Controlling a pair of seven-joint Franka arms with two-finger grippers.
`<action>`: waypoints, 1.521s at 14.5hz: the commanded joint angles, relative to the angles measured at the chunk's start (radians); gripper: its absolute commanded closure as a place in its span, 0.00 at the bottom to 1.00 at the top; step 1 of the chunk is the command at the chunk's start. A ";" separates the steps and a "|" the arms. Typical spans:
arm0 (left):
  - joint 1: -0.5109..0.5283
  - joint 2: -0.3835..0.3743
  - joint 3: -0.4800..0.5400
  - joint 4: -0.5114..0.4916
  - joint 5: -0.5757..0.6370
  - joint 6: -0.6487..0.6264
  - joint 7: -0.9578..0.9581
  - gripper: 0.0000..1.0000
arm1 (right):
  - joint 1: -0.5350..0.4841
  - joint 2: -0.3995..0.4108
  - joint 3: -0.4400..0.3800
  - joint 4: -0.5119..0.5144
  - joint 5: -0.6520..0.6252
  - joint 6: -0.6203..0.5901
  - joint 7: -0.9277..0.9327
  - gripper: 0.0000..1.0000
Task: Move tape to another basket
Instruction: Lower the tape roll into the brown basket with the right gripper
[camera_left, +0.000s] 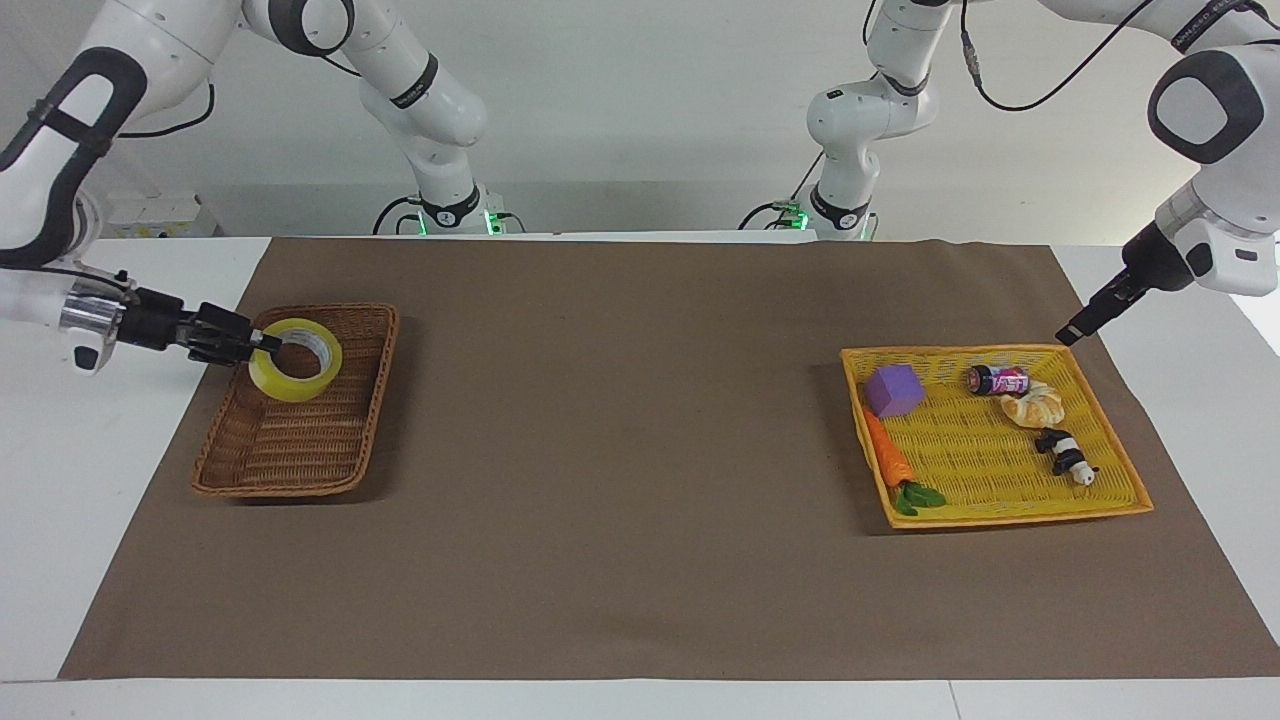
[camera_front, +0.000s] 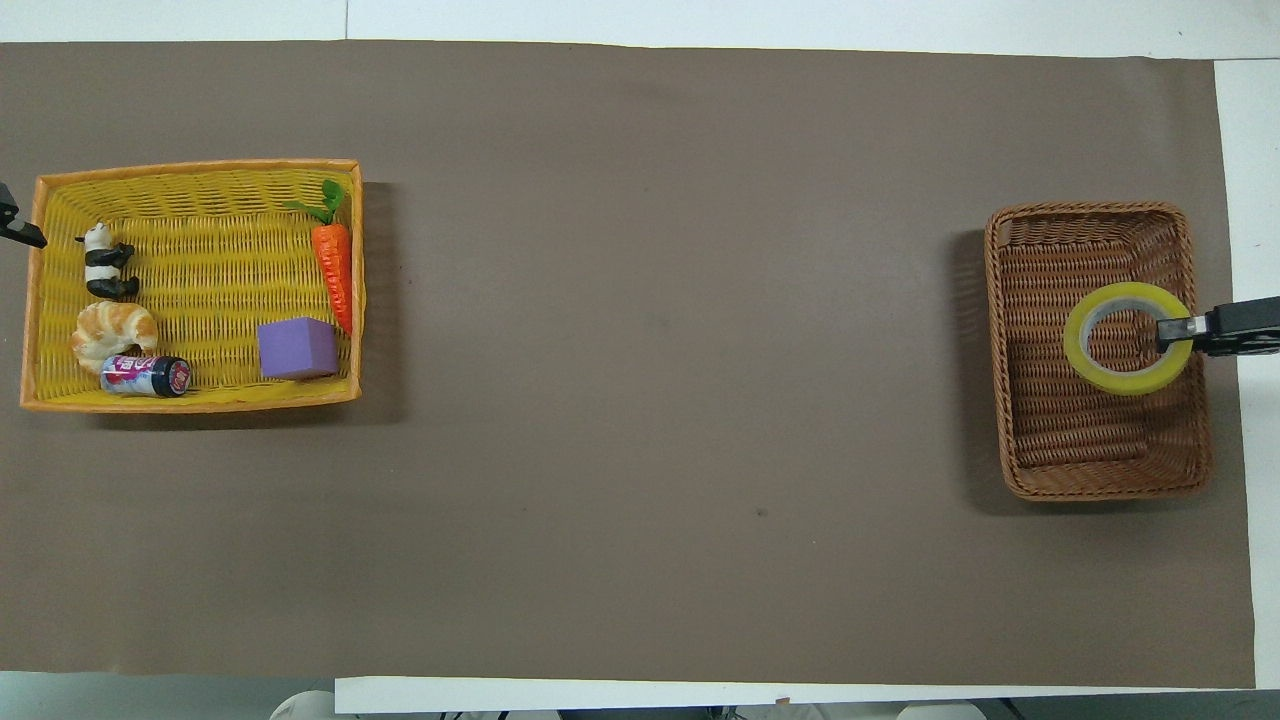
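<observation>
This is a robotics lab set up as a test bench. Two white Franka arms (camera_left: 850, 110) stand bolted at the edge of a white tabletop (camera_left: 120, 300) against a bare pale wall, cables trailing from their bases. A brown mat (camera_left: 620, 450) covers the work area, bearing staged props: a wicker basket (camera_left: 300, 450) and a yellow tray (camera_left: 1000, 505) of toy items.
</observation>
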 joint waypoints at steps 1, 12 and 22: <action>-0.029 -0.022 -0.013 0.015 0.054 -0.021 0.011 0.00 | -0.002 0.009 0.015 -0.021 -0.026 0.017 -0.052 1.00; -0.163 -0.053 -0.004 0.100 0.119 -0.206 0.042 0.00 | 0.040 -0.013 0.023 -0.102 -0.054 0.136 -0.108 0.10; -0.163 -0.062 -0.003 0.086 0.116 -0.182 0.088 0.00 | 0.177 -0.149 0.026 -0.047 -0.413 0.322 -0.156 0.00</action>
